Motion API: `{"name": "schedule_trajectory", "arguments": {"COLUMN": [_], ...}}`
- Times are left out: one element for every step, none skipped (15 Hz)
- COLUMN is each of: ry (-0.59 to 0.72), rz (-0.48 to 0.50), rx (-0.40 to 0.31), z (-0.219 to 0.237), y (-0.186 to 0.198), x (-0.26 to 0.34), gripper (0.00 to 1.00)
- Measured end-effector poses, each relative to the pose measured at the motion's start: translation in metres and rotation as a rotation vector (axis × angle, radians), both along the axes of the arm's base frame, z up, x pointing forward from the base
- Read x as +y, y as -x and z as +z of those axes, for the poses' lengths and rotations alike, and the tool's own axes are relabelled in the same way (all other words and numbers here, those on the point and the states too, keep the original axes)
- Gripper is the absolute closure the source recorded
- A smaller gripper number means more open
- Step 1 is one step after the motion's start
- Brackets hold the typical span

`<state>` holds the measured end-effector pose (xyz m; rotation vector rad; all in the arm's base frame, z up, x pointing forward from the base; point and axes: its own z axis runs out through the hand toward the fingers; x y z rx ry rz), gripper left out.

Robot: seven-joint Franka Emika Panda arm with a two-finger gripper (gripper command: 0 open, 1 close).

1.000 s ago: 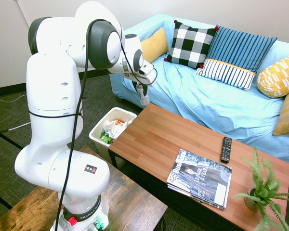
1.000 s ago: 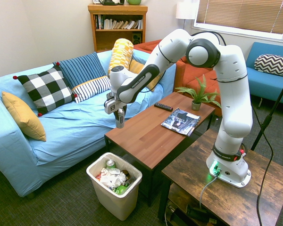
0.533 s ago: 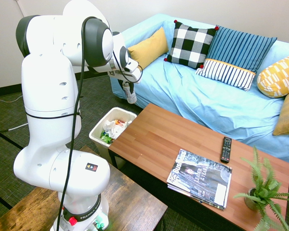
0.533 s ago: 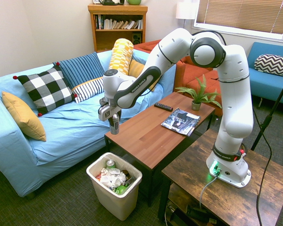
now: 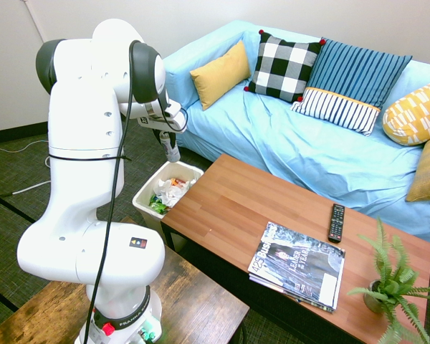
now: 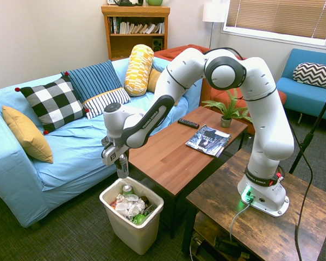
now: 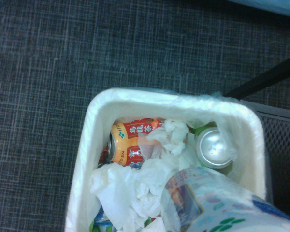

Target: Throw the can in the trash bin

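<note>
A slim silver can (image 6: pixel 122 168) hangs upright, clamped between the robot's fingers (image 6: pixel 121 163), directly above the open white trash bin (image 6: pixel 148 227) on the dark carpet. In the first exterior view the can (image 5: pixel 173 153) is small and its label cannot be read. In the wrist view, a pale printed can (image 7: pixel 217 203) rises from the bottom edge, cut off and blurred, covering part of the trash bin (image 7: pixel 89 145) below. Inside the bin lie crumpled white tissue (image 7: pixel 135 179), an orange-and-red can (image 7: pixel 130 145) on its side, and the silver top of another can (image 7: pixel 213 147). Beside the bin stands a wooden surface (image 6: pixel 174 152) holding a magazine (image 6: pixel 208 140), with a blue sofa (image 6: pixel 70 147) behind.
</note>
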<state>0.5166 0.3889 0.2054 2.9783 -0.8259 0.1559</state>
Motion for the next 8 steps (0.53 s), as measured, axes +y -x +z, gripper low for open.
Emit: {"name": "schedule_trajectory", "arguments": {"ry": [0.006,0.011,0.017,0.020,0.023,0.024,0.023,0.021], "rz": [0.001,0.000,-0.002,-0.003,-0.004,-0.006,-0.007,-0.008], "rx": [0.008,0.015,0.023,0.030,0.035,0.039,0.039,0.037], "z": [-0.006,-0.011,-0.016,-0.021,-0.025,-0.027,-0.027,-0.026], "y": [-0.002,-0.004,-0.005,-0.006,-0.007,-0.008,-0.008,-0.009], "x": [0.004,0.007,0.008,0.009,0.009,0.010,0.010,0.010], "gripper": [0.00,0.00,0.00,0.00,0.00,0.00,0.00,0.00]}}
